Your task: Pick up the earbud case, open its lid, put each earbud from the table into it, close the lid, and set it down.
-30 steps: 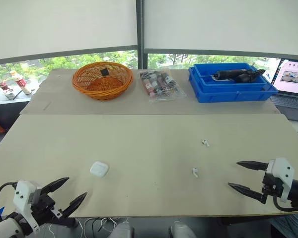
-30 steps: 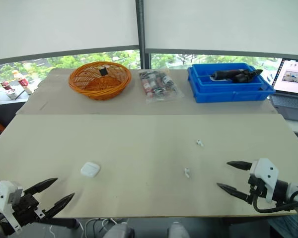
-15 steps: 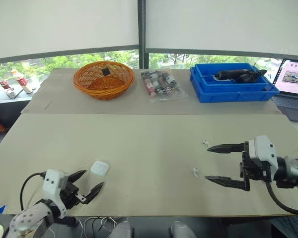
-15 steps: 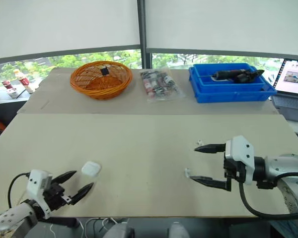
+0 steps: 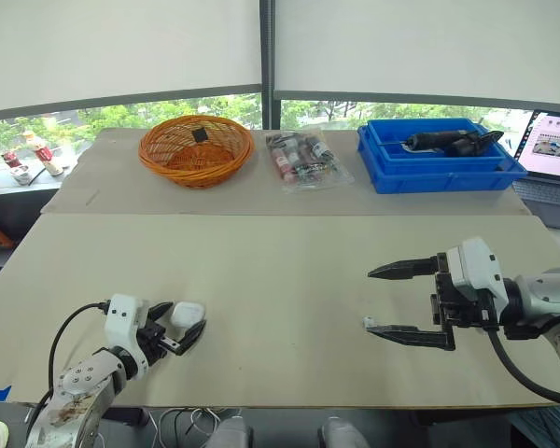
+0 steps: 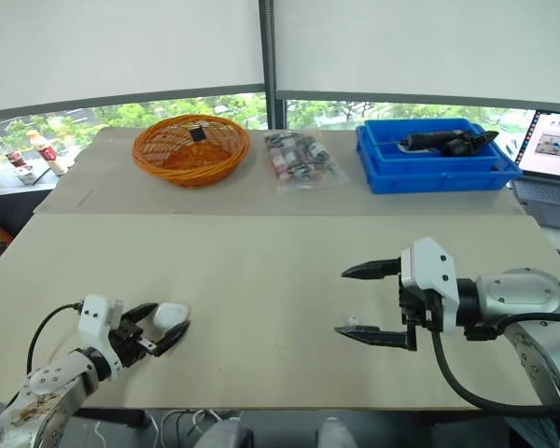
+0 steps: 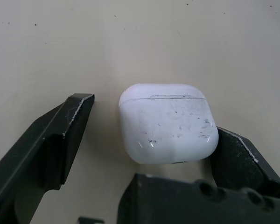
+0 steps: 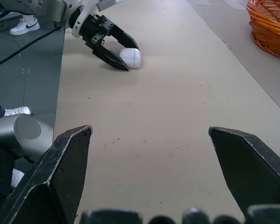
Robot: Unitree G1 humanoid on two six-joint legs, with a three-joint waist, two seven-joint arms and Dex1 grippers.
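The white earbud case point(image 7: 167, 122) lies on the beige table point(image 5: 280, 271), lid shut, between the fingers of my left gripper point(image 5: 179, 322). That gripper is open: one finger point(image 7: 51, 144) stands a gap away from the case, while the other point(image 7: 238, 158) is at its side. My right gripper point(image 5: 371, 299) is wide open over the table's right half. One white earbud point(image 5: 366, 321) lies right at its lower fingertip. I cannot make out the second earbud near the upper finger. In the right wrist view the case point(image 8: 130, 57) and left gripper point(image 8: 102, 39) show ahead.
Along the back of the table stand an orange basket point(image 5: 194, 149), a clear packet of small items point(image 5: 303, 161) and a blue bin point(image 5: 439, 154) holding a black tool. A laptop point(image 5: 553, 147) sits at the far right, and small bottles point(image 5: 35, 149) at the far left.
My left gripper has come forward until its fingers flank the case. My right gripper has swung left, staying open, and now reaches over the spot where the earbuds lie.
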